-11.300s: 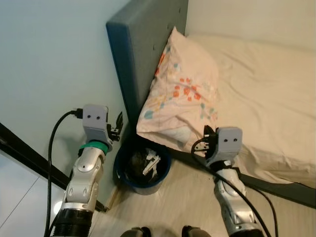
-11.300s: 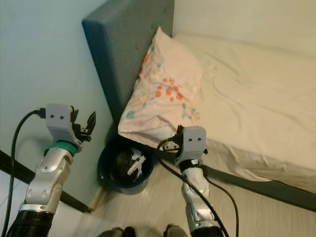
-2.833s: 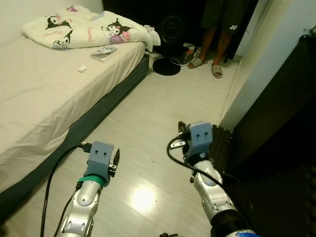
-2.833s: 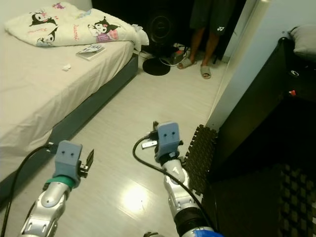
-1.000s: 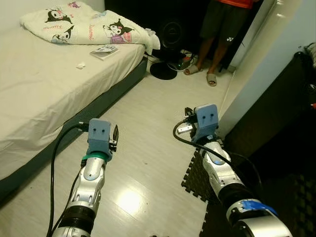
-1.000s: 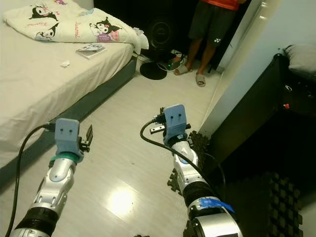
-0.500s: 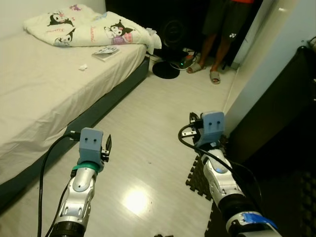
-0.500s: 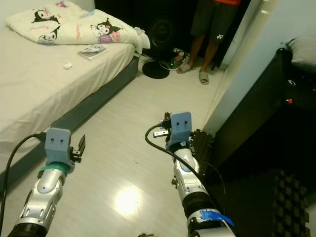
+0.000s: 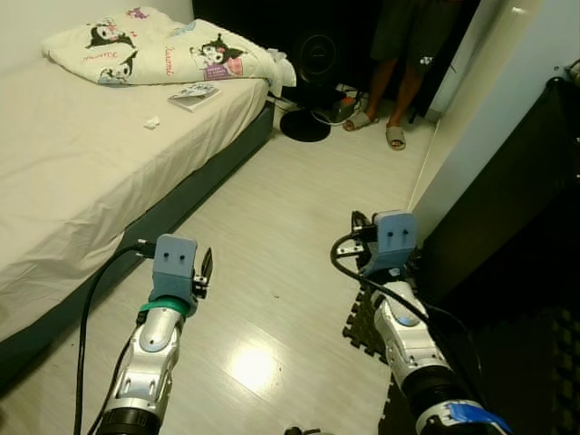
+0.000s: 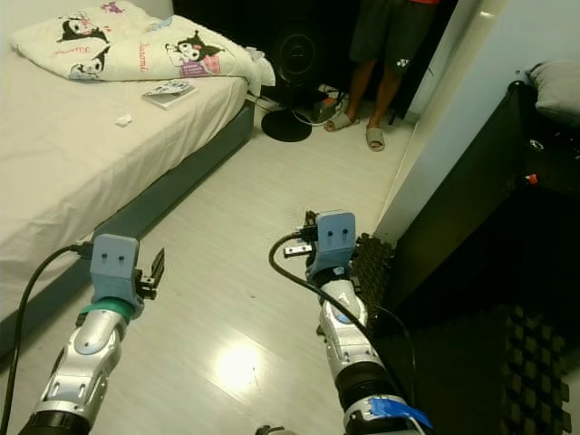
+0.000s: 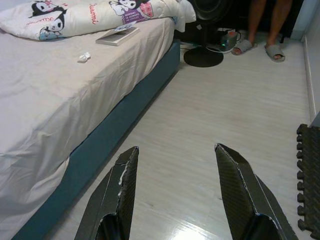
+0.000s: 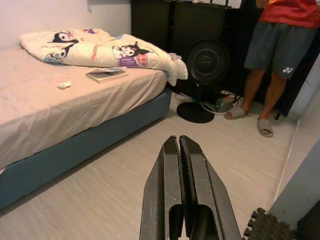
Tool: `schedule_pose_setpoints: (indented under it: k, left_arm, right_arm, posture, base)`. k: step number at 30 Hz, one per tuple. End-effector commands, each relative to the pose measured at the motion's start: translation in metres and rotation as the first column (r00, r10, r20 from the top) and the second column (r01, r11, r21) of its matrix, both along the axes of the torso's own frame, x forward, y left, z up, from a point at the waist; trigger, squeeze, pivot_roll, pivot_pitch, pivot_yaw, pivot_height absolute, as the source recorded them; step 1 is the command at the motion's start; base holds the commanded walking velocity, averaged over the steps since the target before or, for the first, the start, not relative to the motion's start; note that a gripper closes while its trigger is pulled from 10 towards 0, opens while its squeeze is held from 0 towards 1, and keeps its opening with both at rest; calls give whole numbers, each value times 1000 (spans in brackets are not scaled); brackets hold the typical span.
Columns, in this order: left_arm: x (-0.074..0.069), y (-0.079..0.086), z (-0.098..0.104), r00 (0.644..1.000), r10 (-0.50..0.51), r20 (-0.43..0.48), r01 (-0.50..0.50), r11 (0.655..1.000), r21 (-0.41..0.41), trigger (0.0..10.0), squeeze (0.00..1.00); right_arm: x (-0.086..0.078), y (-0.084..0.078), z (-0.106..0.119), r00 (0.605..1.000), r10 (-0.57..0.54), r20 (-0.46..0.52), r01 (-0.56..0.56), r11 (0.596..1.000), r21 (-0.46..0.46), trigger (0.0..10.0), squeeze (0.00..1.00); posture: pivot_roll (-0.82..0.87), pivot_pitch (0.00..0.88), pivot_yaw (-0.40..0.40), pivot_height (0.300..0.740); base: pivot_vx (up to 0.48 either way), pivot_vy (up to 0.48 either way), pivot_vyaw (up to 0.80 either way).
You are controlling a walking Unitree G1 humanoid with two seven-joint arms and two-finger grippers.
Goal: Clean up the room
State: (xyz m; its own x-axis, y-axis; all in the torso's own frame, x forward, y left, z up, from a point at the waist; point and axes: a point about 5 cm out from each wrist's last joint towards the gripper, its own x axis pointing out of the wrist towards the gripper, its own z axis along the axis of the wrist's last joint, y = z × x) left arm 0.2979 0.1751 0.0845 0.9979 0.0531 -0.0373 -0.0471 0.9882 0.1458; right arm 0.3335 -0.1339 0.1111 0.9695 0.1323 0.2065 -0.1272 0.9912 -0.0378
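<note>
Legible text on the quilt: "Kuromi".

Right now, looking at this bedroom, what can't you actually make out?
- The person by the fan: cut off above the waist by the top edge in the eye views.
- The small white scrap on the bed: too small to identify.
- The booklet on the bed: its cover print is too small to read.
- The dark furniture on the right: its contents are lost in shadow.

A home bedroom: a low bed (image 9: pixel 82 172) with a cartoon-print quilt (image 9: pixel 163 56), a standing fan (image 9: pixel 313 68) and pale plank floor (image 9: pixel 272 236).
</note>
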Motion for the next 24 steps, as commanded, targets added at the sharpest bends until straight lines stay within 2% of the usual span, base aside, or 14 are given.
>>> schedule_pose_setpoints:
  k: [1, 16, 24]
  left_arm:
    - [1, -1, 1, 1000, 1, -8, -1, 1000, 3, 10000, 0]
    - [10, -12, 12, 1000, -12, 27, 12, 1000, -11, 10000, 0]
    - [8, -15, 10, 1000, -19, 24, 19, 1000, -16, 10000, 0]
  right_arm:
    - [0, -6, -1, 1000, -24, -12, 24, 1000, 2, 10000, 0]
    - [-4, 6, -5, 999, 15, -37, -16, 1000, -7, 10000, 0]
    - [-6, 7, -7, 999, 14, -40, -15, 1000, -4, 10000, 0]
  posture:
    - [-2, 50, -11, 740]
    - [9, 62, -24, 740]
    - [4, 55, -20, 740]
  base:
    - [0, 0, 0]
    - [0, 0, 0]
    - [0, 0, 0]
